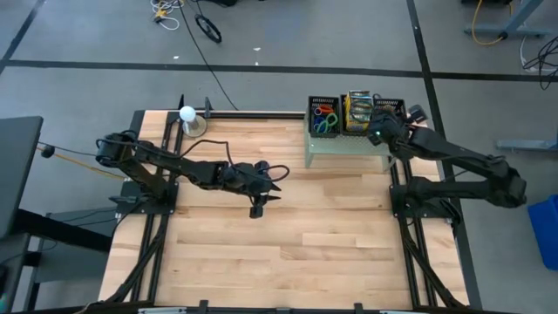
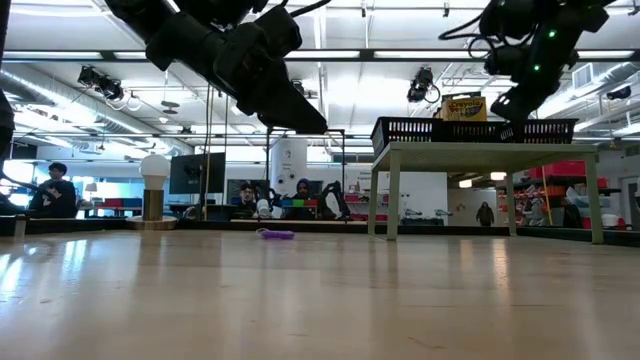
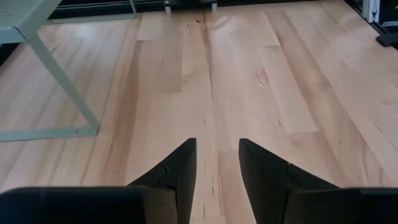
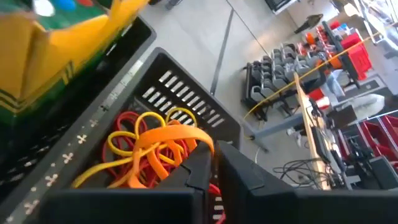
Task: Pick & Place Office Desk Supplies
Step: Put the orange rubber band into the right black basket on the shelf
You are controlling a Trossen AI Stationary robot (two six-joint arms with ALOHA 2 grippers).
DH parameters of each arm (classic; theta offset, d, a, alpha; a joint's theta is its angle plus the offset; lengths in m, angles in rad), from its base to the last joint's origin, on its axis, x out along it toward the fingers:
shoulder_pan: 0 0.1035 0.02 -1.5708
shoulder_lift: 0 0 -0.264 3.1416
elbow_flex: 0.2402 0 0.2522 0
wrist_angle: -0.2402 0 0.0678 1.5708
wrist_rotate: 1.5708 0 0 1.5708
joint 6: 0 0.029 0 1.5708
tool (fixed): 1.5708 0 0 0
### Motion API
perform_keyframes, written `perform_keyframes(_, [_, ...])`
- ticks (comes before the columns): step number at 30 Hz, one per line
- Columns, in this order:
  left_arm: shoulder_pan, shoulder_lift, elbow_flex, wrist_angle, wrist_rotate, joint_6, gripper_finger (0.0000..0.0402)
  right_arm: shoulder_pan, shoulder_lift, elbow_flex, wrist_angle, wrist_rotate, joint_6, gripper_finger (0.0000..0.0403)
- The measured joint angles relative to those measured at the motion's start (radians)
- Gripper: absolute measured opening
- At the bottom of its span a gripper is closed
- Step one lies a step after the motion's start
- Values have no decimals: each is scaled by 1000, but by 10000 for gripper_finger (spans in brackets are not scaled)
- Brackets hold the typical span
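The right gripper (image 4: 214, 163) has its fingers almost together, just above the rubber bands (image 4: 149, 152) in the black tray (image 4: 186, 93). The left gripper (image 3: 217, 171) hangs with fingers apart over the table (image 3: 249, 74).

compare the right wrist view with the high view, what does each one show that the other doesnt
Only the right wrist view shows the rubber bands piled loose in the black basket, with the right claw just above them. Only the high view shows the left claw open over bare table, the white light bulb on a stand, and scissors with coloured handles in another basket. Both show the crayon box and the basket.
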Motion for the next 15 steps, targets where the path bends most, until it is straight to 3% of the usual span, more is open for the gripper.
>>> perform_keyframes(7, [0, 0, 0, -12, -54, -9, 129, 0, 10, 0, 6, 62, 54, 125])
perform_keyframes(11, [0, 0, 0, -45, -136, -23, 129, 1, 1, 0, 3, 115, 76, 181])
perform_keyframes(15, [23, 0, 1, -92, -183, -91, 129, 1, -9, 0, 1, 111, 76, 214])
